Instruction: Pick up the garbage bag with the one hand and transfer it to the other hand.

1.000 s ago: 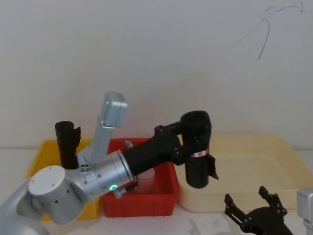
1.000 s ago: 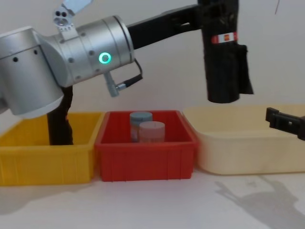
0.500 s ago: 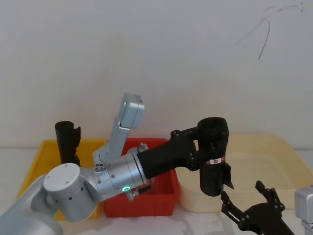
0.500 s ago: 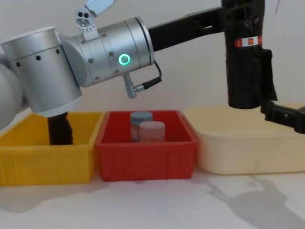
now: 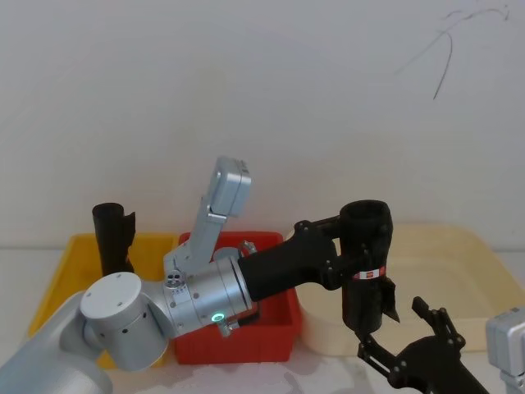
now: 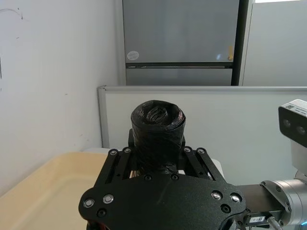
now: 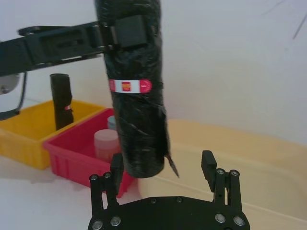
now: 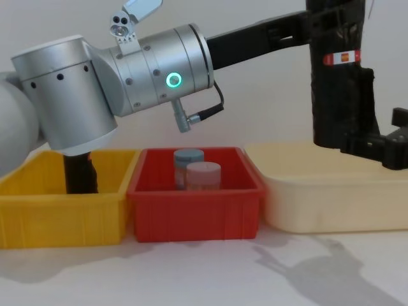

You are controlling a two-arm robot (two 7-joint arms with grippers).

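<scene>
Since half a second ago the left gripper has carried the garbage bag further right and a bit lower, and the right gripper has come up under it. The bag hangs upright over the cream tub, with its red-and-white label facing out. The left gripper is clamped on its upper part. The bag's lower end sits between the right gripper's spread fingers (closer to one; contact can't be judged). The right gripper is wide open and holds nothing. On the white table are a yellow bin holding a thinner black roll and a red bin holding two jars. Behind is a plain white wall.
</scene>
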